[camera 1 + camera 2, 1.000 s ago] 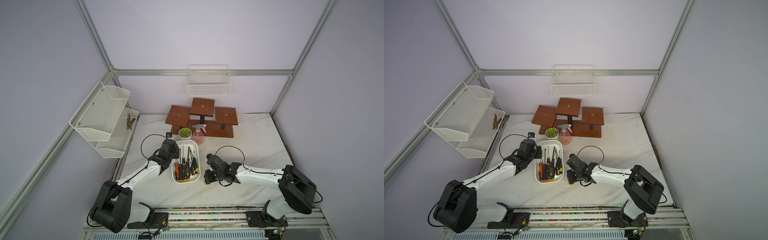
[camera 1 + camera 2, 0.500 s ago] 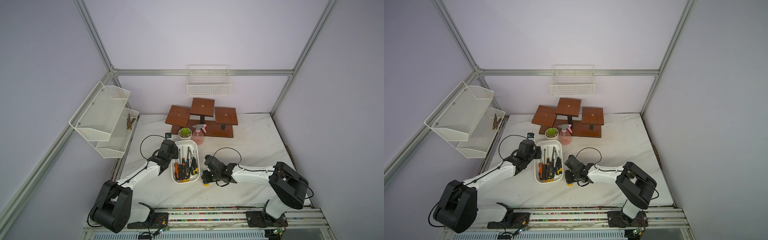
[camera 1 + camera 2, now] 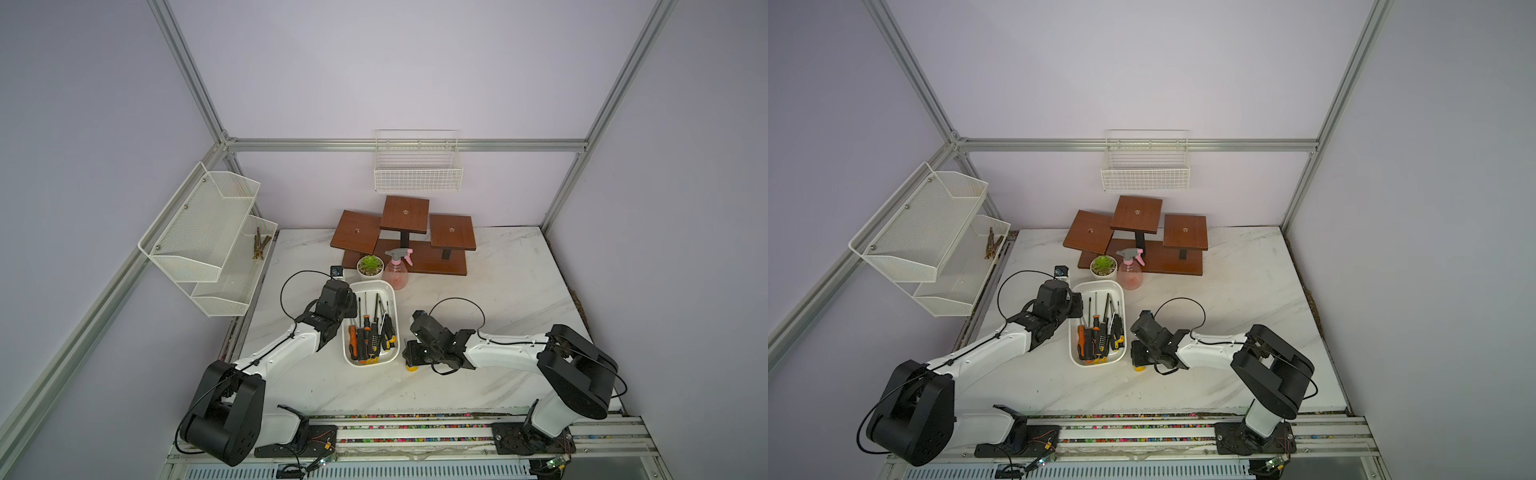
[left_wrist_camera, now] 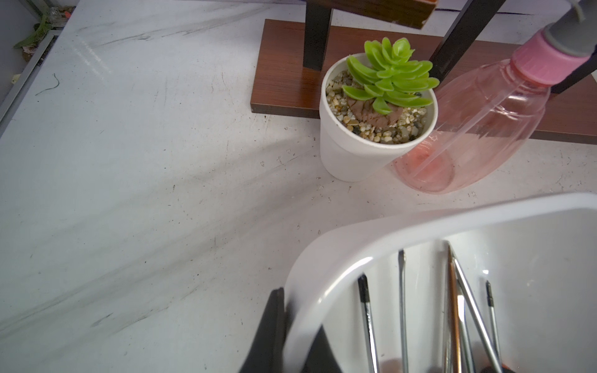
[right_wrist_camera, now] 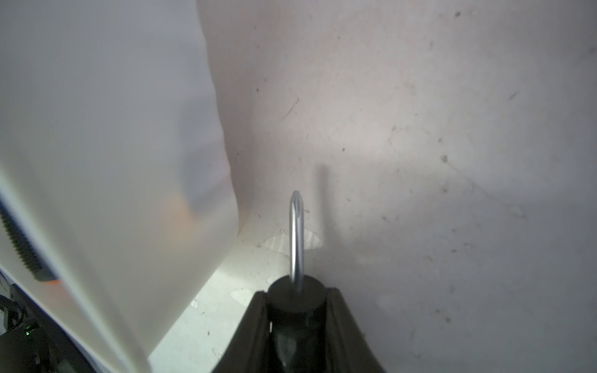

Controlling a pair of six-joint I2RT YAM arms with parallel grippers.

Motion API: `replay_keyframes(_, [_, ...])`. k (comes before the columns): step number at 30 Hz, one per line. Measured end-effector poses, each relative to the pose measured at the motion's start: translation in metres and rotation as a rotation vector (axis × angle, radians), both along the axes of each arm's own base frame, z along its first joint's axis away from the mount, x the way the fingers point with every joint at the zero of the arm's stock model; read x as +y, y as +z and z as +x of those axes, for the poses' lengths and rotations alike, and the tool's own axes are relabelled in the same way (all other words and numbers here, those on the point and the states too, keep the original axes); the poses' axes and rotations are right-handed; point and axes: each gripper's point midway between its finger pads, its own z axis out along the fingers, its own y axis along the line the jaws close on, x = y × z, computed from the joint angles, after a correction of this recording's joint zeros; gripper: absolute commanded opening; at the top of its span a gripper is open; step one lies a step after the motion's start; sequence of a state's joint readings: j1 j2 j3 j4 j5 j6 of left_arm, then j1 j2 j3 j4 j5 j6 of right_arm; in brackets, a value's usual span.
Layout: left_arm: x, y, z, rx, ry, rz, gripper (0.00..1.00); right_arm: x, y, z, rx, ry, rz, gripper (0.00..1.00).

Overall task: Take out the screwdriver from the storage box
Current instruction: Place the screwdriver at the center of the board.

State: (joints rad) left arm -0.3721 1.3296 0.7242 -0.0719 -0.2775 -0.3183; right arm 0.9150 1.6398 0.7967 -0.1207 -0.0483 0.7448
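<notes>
The right pincer (image 5: 297, 300) is closed on the black handle of a steel-shafted, cross-tip screwdriver (image 5: 297, 232). The tool is already outside the white glossy plastic storage box (image 3: 394, 303), just beside its wall on the right arm's side. The shaft juts straight ahead of the fingers, roughly parallel to that wall, low over the white marble-patterned worktop (image 3: 498, 291). The left pincer (image 4: 295, 336) is clamped on the box's rim at the opposite long side. The next move looks like a short lowering and release by the right arm.

White arm links (image 3: 286, 345), black joints (image 3: 224, 411), looping black cables (image 3: 457, 298)
</notes>
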Motion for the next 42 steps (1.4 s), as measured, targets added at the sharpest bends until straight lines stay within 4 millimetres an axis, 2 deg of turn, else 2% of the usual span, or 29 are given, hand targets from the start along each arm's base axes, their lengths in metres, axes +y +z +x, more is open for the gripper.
replay_keyframes(9, [0.0009, -0.0007, 0.0, 0.0, 0.002, -0.003, 0.0, -0.0025, 0.0001, 0.0006, -0.005, -0.034, 0.016, 0.07])
replay_keyframes(13, [0.0009, -0.0007, 0.0, 0.0, 0.002, -0.003, 0.0, -0.0031, 0.0001, 0.0011, -0.006, -0.042, 0.02, 0.19])
replay_keyframes(20, [0.0008, -0.0007, 0.0, 0.0, 0.002, -0.004, 0.0, -0.004, 0.0002, 0.0022, -0.009, -0.058, 0.022, 0.32])
replay_keyframes(42, [0.0008, -0.0006, 0.0, 0.0, 0.002, -0.005, 0.0, -0.0087, 0.001, 0.001, -0.008, -0.084, 0.031, 0.49])
